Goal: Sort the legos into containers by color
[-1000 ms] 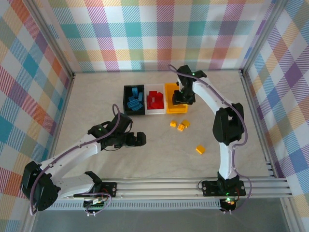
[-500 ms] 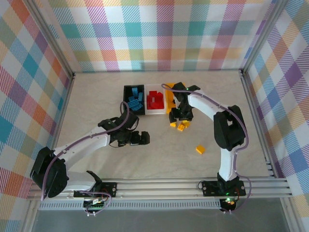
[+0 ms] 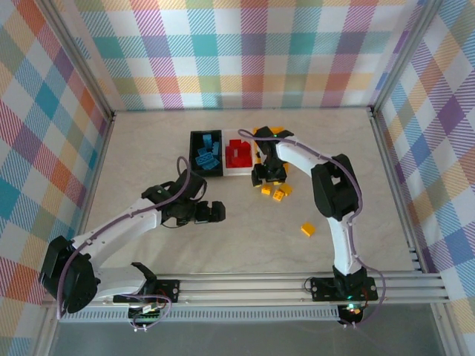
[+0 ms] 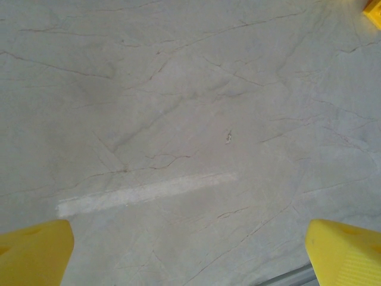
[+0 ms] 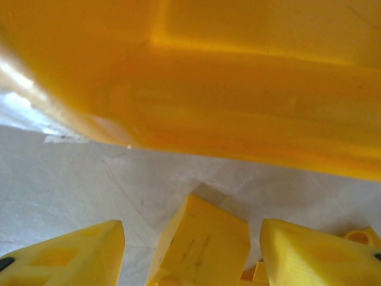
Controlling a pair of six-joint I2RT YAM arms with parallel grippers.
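The black container [image 3: 194, 153] holds blue legos [image 3: 208, 155]. Beside it, the white container [image 3: 238, 172] holds red legos [image 3: 237, 153]. My right arm covers most of the yellow container [image 3: 261, 133]; its wall [image 5: 238, 113] runs across the top of the right wrist view. My right gripper [image 3: 266, 178] [image 5: 190, 256] is low over the table just in front of that container. It is open, with a yellow lego [image 5: 208, 238] between its fingers and a gap on each side. Yellow legos [image 3: 278, 195] lie beside it, and one more [image 3: 307, 229] lies apart. My left gripper [image 3: 215, 213] [image 4: 190, 256] is open over bare table.
Metal rails [image 3: 297, 285] run along the near edge, and plaid walls close in the other three sides. A pale streak [image 4: 146, 192] marks the tabletop under the left gripper. A yellow lego corner [image 4: 375, 12] shows at the top right of the left wrist view.
My right gripper has come down from over the yellow container to the table in front of it, and its jaws have widened. The left arm has shifted slightly, still open.
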